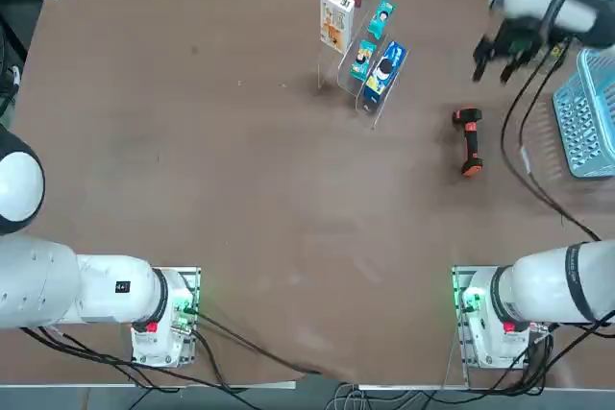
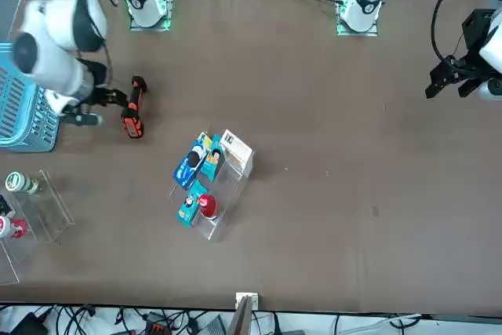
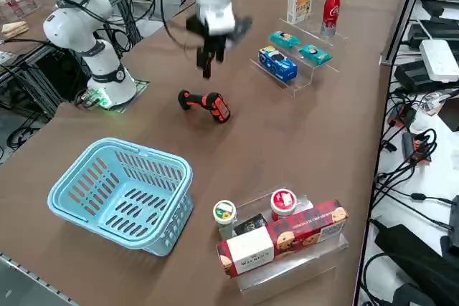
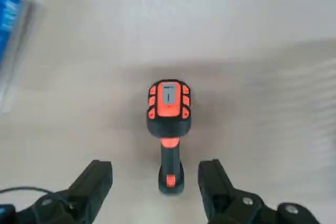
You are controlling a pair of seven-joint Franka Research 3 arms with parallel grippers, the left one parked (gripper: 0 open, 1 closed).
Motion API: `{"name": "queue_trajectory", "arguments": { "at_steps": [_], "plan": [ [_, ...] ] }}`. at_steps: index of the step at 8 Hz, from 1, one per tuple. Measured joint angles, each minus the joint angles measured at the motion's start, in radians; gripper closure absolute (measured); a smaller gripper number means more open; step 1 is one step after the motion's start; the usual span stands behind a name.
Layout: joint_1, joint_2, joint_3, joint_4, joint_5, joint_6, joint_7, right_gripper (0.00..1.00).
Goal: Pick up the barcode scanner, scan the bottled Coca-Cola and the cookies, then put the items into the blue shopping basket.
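Right gripper (image 4: 155, 182) hovering near the barcode scanner (image 4: 169, 129), jaws standing wide open, holding nothing; scanner lying on the counter (image 3: 287, 148).

Barcode scanner (image 4: 169, 103) (orange keypad up) on the table, below open claw's (image 4: 155, 169) fingers

Brown tabletop (image 1: 259, 170), white bench (image 3: 430, 177) alongside.

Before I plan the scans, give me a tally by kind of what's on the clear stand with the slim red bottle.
Red bottle: 1
White box: 1
Dark blue packet: 1
Teal packets: 2
Total: 5
Right gripper: open above the table, holding nothing.
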Motion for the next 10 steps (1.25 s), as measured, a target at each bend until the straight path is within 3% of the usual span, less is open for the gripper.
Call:
{"name": "queue_trajectory", "arguments": {
  "at_steps": [2, 4, 6, 10],
  "plan": [
    [0.011, -0.014, 0.005, 0.216, 0.002, -0.164, 0.0, 0.0],
    [0.087, -0.01, 0.011, 0.345, 0.003, -0.201, 0.004, 0.0],
    [0.191, 0.01, 0.017, 0.413, 0.003, -0.202, 0.055, 0.0],
    [0.385, 0.068, 0.02, 0.433, 0.003, -0.149, 0.139, 0.0]
  ]
}}
